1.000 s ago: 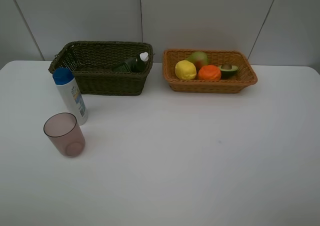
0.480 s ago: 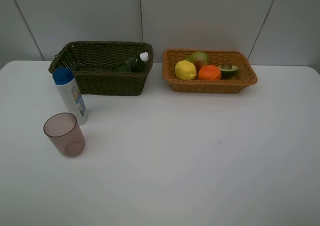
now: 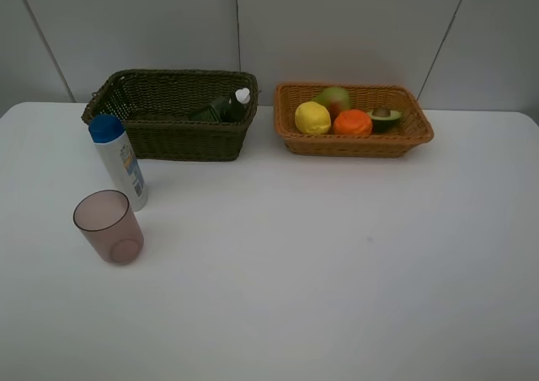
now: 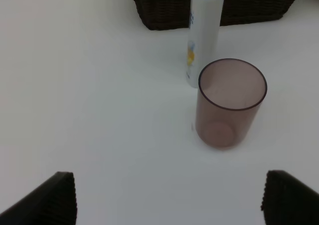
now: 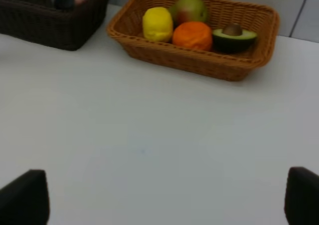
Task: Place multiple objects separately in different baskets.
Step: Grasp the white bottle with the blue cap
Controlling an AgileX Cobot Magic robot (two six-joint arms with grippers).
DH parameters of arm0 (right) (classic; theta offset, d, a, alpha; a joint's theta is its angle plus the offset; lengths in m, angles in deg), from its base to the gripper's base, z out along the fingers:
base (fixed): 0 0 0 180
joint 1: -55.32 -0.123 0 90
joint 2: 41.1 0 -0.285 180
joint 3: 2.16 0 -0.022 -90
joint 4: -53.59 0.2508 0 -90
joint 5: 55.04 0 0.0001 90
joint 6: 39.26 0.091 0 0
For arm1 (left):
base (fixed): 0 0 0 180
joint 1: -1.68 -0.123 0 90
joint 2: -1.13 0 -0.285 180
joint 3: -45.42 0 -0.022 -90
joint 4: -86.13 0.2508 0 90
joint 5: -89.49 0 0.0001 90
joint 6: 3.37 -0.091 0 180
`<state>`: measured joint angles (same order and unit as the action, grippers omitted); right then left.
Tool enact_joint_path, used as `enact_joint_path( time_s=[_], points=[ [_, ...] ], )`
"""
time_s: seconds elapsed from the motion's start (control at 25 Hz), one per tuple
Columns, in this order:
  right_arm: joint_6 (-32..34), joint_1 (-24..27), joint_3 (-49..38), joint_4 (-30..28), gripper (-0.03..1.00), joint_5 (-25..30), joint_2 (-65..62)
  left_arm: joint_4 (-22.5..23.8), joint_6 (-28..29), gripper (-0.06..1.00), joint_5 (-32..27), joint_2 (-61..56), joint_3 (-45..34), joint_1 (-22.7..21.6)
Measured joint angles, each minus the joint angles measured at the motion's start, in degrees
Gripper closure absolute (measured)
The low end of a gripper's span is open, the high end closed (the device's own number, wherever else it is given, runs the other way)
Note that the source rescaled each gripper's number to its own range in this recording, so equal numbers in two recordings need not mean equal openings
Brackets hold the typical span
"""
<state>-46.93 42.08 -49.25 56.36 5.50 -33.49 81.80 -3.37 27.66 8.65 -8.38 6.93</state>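
Note:
The dark brown-green basket (image 3: 168,128) stands at the back left with the dark green pump bottle (image 3: 223,108) lying in it. The orange-tan basket (image 3: 354,143) at the back right holds the lemon (image 3: 312,117), pear (image 3: 334,99), orange (image 3: 353,123) and avocado half (image 3: 385,118). The white blue-capped bottle (image 3: 120,162) and pinkish cup (image 3: 109,227) stand on the table in front of the dark basket. The pink bottle is not visible. My left gripper (image 4: 169,197) is open and empty, short of the cup (image 4: 230,103). My right gripper (image 5: 162,197) is open and empty, short of the tan basket (image 5: 199,65).
The white table (image 3: 337,254) runs to a grey panelled wall (image 3: 337,27) just behind the baskets. Neither arm shows in the exterior high view. The two baskets stand a small gap apart.

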Motion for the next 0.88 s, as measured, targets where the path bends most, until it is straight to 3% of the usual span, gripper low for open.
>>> enact_joint_path(
  time_s=[0.24,0.4,0.88],
  points=[
    [0.0,12.2,0.0,-0.3,-0.03,0.0,0.0,0.0,0.0,-0.06,0.0,0.0,0.0,0.0],
    [0.2,17.6,0.0,-0.3,-0.03,0.0,0.0,0.0,0.0,-0.06,0.0,0.0,0.0,0.0],
    [0.4,16.6,0.0,1.6,-0.03,0.0,0.0,0.0,0.0,-0.06,0.0,0.0,0.0,0.0]
  ],
)
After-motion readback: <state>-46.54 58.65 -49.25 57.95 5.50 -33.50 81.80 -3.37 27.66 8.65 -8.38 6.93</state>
